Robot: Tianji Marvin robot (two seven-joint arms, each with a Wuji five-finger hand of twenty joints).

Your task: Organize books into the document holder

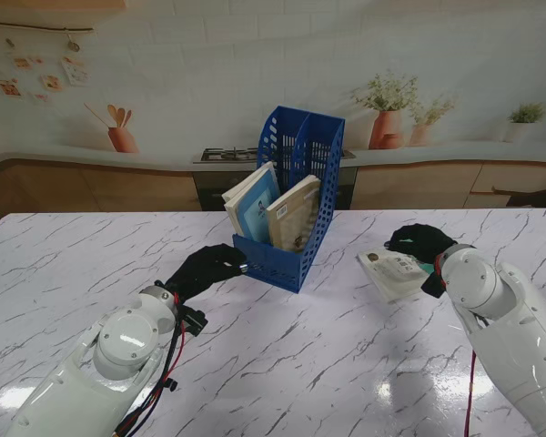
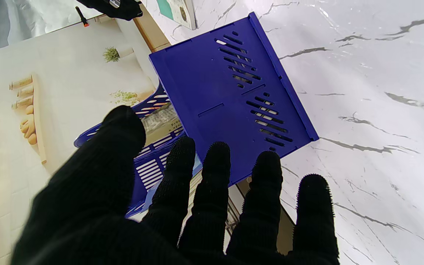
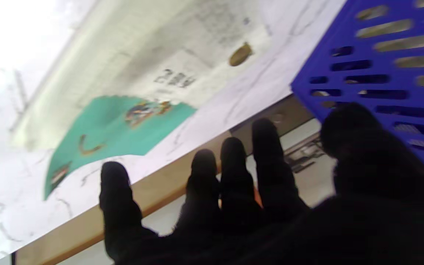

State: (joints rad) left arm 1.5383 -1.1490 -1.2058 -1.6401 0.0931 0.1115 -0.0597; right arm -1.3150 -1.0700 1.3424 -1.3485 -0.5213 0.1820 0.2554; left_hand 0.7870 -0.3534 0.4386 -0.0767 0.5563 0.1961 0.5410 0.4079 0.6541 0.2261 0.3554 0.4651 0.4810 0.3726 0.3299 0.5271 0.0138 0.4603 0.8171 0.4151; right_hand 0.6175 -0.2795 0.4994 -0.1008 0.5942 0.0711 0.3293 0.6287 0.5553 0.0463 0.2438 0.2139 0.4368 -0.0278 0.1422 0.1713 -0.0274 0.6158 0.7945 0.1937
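Note:
A blue slotted document holder (image 1: 293, 196) stands in the middle of the marble table with two books (image 1: 273, 211) leaning inside it. My left hand (image 1: 203, 269), in a black glove, hovers just left of the holder's front, fingers spread and empty; in the left wrist view the holder's side wall (image 2: 234, 99) fills the space past the fingers (image 2: 215, 173). A third book (image 1: 393, 271), cream with a teal patch, lies flat to the right of the holder. My right hand (image 1: 422, 244) is over its far edge, fingers apart; that book (image 3: 131, 110) shows beyond the fingertips (image 3: 234, 158).
A kitchen backdrop with counter and plant pots (image 1: 388, 127) runs behind the table's far edge. Bare marble (image 1: 282, 364) stretches between my arms, nearer to me than the holder.

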